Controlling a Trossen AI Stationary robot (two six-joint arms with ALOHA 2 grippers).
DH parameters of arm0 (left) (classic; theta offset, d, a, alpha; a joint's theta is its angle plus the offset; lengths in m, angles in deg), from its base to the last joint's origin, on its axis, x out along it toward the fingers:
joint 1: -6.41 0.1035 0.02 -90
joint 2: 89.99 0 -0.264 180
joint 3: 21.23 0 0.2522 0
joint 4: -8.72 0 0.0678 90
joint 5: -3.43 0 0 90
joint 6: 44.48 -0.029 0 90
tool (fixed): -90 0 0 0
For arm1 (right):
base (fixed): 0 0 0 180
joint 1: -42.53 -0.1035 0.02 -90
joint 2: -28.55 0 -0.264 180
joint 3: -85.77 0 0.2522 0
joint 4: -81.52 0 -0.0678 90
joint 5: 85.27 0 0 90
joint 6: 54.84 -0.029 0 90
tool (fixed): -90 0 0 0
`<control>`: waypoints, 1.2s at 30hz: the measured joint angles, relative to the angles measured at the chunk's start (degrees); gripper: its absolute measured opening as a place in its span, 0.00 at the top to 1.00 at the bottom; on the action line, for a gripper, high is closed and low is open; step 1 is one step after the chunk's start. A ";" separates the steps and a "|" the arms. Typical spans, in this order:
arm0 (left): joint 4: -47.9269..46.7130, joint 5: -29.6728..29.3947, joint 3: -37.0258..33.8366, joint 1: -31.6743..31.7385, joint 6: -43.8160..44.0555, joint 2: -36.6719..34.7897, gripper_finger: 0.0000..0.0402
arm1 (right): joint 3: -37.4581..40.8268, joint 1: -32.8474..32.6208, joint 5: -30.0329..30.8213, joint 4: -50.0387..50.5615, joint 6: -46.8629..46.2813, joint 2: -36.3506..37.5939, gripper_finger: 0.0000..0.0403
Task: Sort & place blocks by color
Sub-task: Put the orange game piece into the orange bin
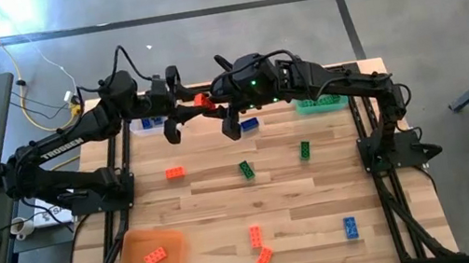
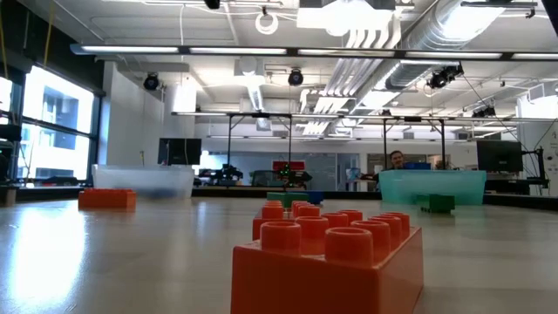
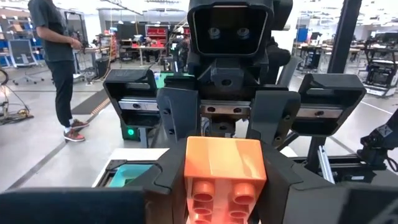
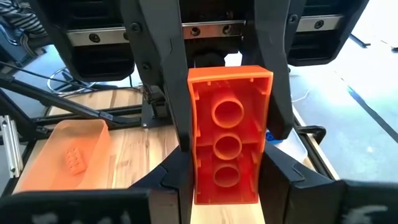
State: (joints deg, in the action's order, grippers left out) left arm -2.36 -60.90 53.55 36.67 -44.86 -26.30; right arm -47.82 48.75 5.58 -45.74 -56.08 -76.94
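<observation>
An orange-red block point(image 1: 203, 101) hangs in the air over the table's far middle, between my two grippers, which face each other. My left gripper point(image 1: 190, 108) comes from the left and my right gripper point(image 1: 217, 106) from the right; both are shut on this block. Its studs point(image 3: 214, 202) face the left wrist camera, its hollow underside point(image 4: 228, 144) the right one. More orange point(image 1: 175, 172), green point(image 1: 246, 169) and blue point(image 1: 351, 226) blocks lie flat on the wood. One orange block point(image 1: 154, 256) lies in the orange tray point(image 1: 130, 247). My left gripper pinches the orange block by its two long sides point(image 3: 194, 163), level, from the table's left. The block is lifted clear. My right gripper pinches the same block by its long sides point(image 4: 194, 180) at the opposite end, slanting down, from the right, its fingers point(image 4: 171, 177) flanking the open underside.
A green tray point(image 1: 320, 102) and a clear tray point(image 1: 146, 124) with blue blocks stand at the far edge. A blue block point(image 1: 249, 124) lies under the right arm. Two orange blocks point(image 1: 259, 246) lie near the front edge. A person point(image 3: 59, 56) stands beyond the table.
</observation>
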 joint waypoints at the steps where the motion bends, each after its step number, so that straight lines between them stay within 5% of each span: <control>1: -0.43 -0.02 0.04 -0.02 0.00 -0.02 0.73 | 0.00 -0.02 -0.03 0.08 -0.02 -0.04 0.73; 8: -6.50 -1.01 0.00 0.04 1.28 -0.30 0.73 | 0.02 -0.22 0.12 1.56 -0.26 -0.16 0.40; 12: -12.98 -1.00 0.01 0.00 1.27 -1.75 0.73 | 0.04 -0.34 -0.25 2.72 -2.88 -0.16 0.30; 25: -40.19 -0.85 -0.05 -5.50 -0.66 -9.02 0.73 | 0.02 -0.28 0.81 4.34 -7.85 0.04 0.28; 36: -57.53 -1.71 -0.08 -16.71 1.82 -13.20 0.73 | 0.02 -0.26 6.15 8.55 -12.68 0.04 0.28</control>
State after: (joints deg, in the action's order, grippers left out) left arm -59.89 -62.61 53.47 19.96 -43.04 -39.50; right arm -47.79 48.49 11.73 -37.20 -68.75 -76.90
